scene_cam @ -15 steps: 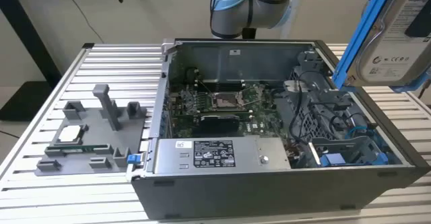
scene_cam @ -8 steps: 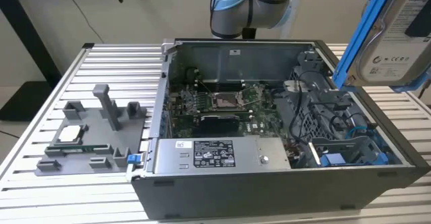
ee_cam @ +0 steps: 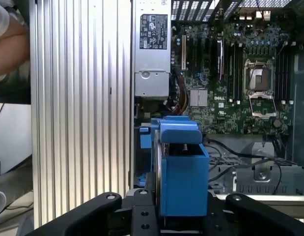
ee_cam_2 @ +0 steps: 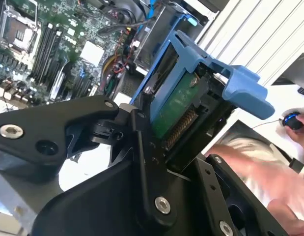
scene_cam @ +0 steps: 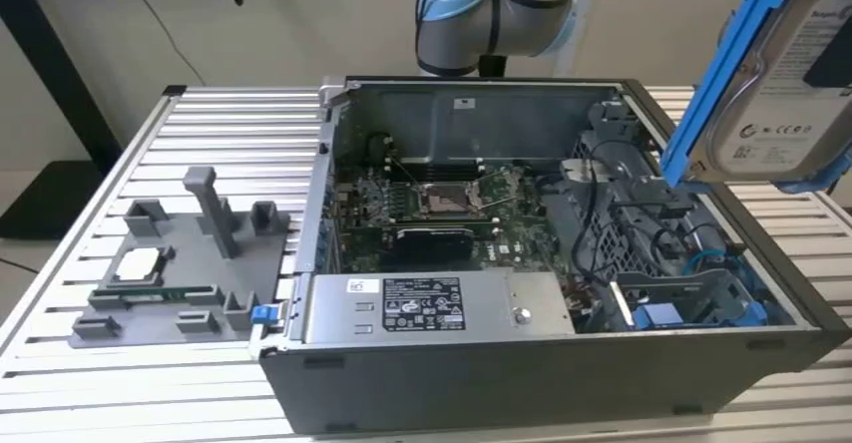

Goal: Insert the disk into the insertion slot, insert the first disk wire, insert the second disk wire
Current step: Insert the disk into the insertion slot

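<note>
The disk (scene_cam: pixel 785 74), a silver-grey drive in a bright blue frame, hangs high above the open computer case, at the exterior view's upper right. In both wrist views my gripper (ee_cam_2: pixel 179 142) is shut on the disk (ee_cam_2: pixel 177 105), its black fingers (ee_cam: pixel 142 209) clamped on the two sides of the blue frame (ee_cam: pixel 181 172). The drive's green circuit board faces the second wrist camera. The insertion slot (scene_cam: pixel 692 298), a grey metal bay with blue tabs, sits in the case's front right corner, well below the disk. Blue and black wires (scene_cam: pixel 703 253) lie loose beside that bay.
The grey labelled power-supply box (scene_cam: pixel 426 308) lies along the case's front edge, with the motherboard (scene_cam: pixel 453 204) behind it. A grey fixture (scene_cam: pixel 187 263) holding small parts stands on the slatted table (scene_cam: pixel 226 144) to the exterior view's left. A person's hand (ee_cam_2: pixel 255 167) rests off the table.
</note>
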`<state>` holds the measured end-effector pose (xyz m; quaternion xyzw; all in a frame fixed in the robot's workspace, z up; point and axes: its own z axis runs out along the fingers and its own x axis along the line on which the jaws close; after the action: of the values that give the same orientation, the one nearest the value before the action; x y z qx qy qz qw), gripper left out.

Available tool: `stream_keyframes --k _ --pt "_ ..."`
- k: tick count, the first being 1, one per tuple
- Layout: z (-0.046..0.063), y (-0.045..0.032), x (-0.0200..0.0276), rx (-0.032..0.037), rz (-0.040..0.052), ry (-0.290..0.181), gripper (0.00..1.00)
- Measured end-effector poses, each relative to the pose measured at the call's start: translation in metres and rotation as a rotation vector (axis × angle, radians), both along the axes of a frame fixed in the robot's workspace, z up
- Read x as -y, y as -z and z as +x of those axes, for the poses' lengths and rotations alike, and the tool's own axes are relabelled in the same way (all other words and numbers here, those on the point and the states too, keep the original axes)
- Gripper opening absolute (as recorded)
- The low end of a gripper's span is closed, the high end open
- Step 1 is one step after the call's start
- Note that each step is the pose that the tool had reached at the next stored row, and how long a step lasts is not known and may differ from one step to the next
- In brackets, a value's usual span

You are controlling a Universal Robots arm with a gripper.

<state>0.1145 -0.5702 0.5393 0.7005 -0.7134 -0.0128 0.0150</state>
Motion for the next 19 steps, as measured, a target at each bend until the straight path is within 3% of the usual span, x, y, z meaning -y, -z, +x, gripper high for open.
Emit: stream_keyframes --k 7,19 --pt "0.001 0.0109 0.0060 0.0000 0.0003 0.000 0.00" --pt "0.002 0.0318 0.0064 0.0000 0.0003 0.000 0.00"
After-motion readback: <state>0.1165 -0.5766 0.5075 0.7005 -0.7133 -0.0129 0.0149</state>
